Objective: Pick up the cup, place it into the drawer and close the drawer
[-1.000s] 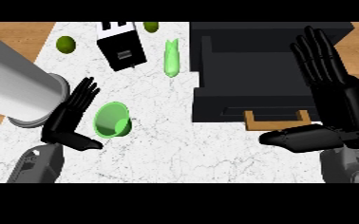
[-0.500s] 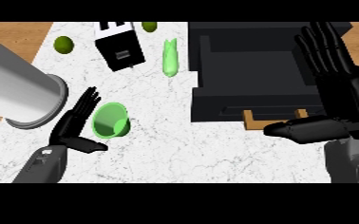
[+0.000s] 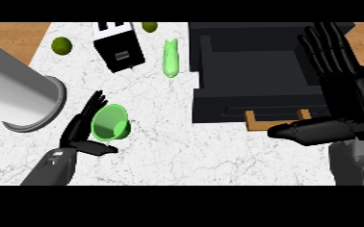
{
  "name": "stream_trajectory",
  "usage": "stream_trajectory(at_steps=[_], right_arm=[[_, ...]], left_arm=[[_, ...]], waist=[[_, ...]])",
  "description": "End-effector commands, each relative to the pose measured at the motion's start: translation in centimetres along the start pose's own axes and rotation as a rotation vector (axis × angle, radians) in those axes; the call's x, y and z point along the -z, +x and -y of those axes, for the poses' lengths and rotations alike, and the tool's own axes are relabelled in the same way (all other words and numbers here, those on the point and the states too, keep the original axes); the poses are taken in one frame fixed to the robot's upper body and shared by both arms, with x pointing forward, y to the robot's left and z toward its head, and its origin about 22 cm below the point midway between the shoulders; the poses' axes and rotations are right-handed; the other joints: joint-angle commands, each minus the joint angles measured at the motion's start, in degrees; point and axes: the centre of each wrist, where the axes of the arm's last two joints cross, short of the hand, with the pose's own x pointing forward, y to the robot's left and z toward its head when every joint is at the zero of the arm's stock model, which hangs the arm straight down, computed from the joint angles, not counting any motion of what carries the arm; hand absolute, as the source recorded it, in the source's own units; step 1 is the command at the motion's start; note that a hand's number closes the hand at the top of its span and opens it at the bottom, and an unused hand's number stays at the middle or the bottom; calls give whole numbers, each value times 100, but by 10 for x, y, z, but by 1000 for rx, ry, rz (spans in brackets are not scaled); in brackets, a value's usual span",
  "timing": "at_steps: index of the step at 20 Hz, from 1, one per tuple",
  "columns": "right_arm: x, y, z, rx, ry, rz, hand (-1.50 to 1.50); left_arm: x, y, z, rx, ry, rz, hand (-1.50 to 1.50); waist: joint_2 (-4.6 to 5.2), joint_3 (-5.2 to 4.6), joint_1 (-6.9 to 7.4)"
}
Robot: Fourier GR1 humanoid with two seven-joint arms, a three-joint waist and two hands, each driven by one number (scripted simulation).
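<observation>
From my head view, looking down on the white marble worktop, the black drawer stands pulled open and I place everything else by it. The green cup sits on the worktop well to the left of the drawer, level with its near front edge, its open mouth turned up toward me. My left hand is right against the cup on the side away from the drawer. Its fingers are straight along the cup's wall and its thumb reaches under the cup's near side, so the hand is released, not clenched round the cup. My right hand is over the drawer's right side, also released, with fingers straight and pointing away from me and the thumb stretched left past the drawer's front. A tan handle shows at the drawer's front edge. Just left of the drawer lies a pale green long object, further left a black box, two limes, and far left a big grey cylinder.
</observation>
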Motion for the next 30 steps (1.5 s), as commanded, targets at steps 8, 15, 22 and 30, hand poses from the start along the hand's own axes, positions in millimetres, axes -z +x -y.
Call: stream_trajectory(at_steps=[8, 15, 22, 30], right_arm=[[-3, -7, -1, -1, -2, -13, -150], [1, 9, 10, 4, 5, 9, -150], [7, 1, 10, -26, 15, -14, -150], [-6, 6, 11, -19, 1, -17, -150]], left_arm=[[6, 2, -1, -49, -73, 98, -150], [11, -4, 18, -118, -105, 109, -150], [23, -4, 42, -170, -189, 226, 150], [15, -3, 29, 137, 223, 346, 150]], waist=[[10, 0, -14], [24, -7, -64], [26, -10, -20], [-13, 0, 5]])
